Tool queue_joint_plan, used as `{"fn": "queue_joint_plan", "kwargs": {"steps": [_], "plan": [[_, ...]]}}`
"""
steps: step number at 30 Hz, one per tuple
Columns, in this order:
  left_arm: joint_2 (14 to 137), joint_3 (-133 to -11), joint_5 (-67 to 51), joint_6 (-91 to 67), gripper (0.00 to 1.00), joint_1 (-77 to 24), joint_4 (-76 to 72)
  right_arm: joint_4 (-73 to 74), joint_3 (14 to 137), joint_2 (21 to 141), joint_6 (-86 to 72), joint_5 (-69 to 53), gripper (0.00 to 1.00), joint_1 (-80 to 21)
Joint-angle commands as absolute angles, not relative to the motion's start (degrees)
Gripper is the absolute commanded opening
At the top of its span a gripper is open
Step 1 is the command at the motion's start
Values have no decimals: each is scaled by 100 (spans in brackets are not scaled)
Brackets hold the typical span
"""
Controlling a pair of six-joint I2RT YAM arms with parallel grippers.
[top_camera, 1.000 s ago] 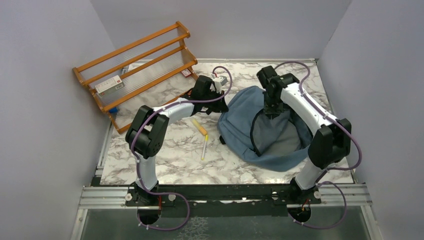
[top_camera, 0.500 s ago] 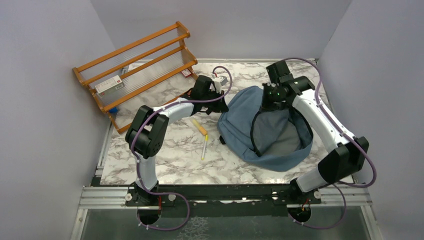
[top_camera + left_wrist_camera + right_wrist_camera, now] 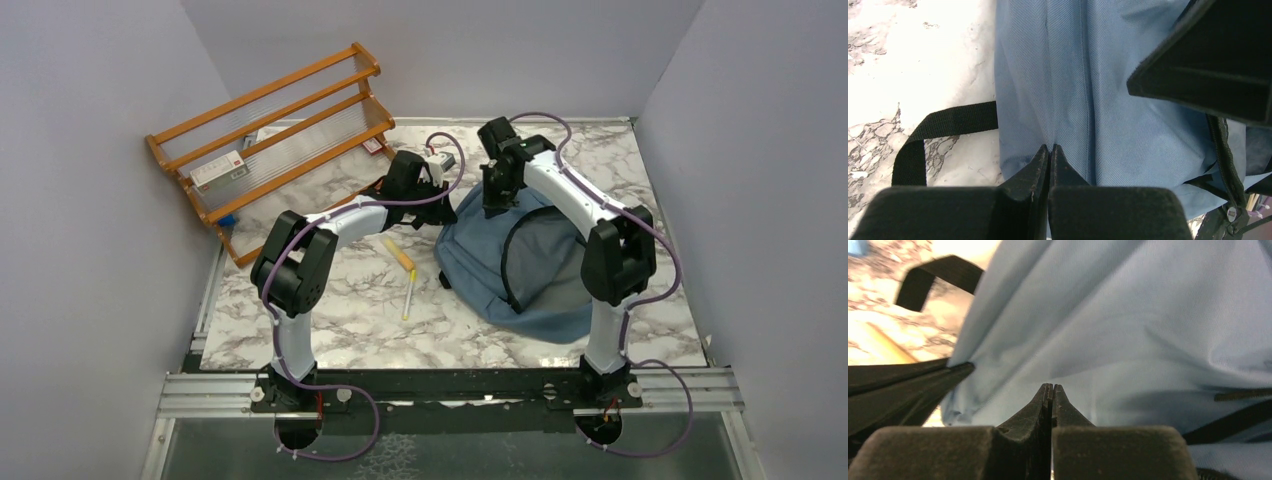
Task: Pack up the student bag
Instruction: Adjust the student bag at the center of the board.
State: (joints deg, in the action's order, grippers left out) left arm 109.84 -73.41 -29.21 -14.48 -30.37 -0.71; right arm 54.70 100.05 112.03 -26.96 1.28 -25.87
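Far left of the student bag, a wooden rack leans at the back corner of the marble table, with a small white box on one of its shelves. Nearer the bag, just off its left side, a yellow marker and a thin yellow-and-white pen lie on the marble, nearly end to end. At the bag's upper left edge the left gripper has its jaws pressed together on a fold of the dusty-blue fabric, a crease running straight into the tips; a black strap loops out onto the marble beside it. The bag itself lies right of the table's centre, its black zipper undone and its dark-lined mouth gaping upward. At the bag's far top edge the right gripper has its jaws closed tip to tip against the fabric; whether cloth is caught between them I cannot tell.
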Motion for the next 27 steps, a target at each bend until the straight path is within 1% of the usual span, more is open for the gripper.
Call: {"fn": "queue_joint_plan", "kwargs": {"steps": [1,8,13,17,22,27], "plan": [[10919,-7451,-3094,-1389,0,-3006,-253,6218,9983,11142,-2655,1092,5,-2707],[10920,-7471,-3068,-1380,0,-3006,-220,6618,8976,10300,-2840,2046,4,-2707],[10923,-7477,-3026,-1356,0,-3004,-185,7001,8115,9432,-3183,2298,4,-2708],[10947,-7471,-3023,-1358,0,-3005,-177,7132,7590,8387,-3390,2262,4,-2712],[10941,-7488,-3018,-1371,0,-3006,-158,7283,7114,7417,-3603,1966,6,-2709],[10989,-7593,-2835,-1490,0,-2997,-186,6264,6270,6452,-3542,974,7,-2707]]}}
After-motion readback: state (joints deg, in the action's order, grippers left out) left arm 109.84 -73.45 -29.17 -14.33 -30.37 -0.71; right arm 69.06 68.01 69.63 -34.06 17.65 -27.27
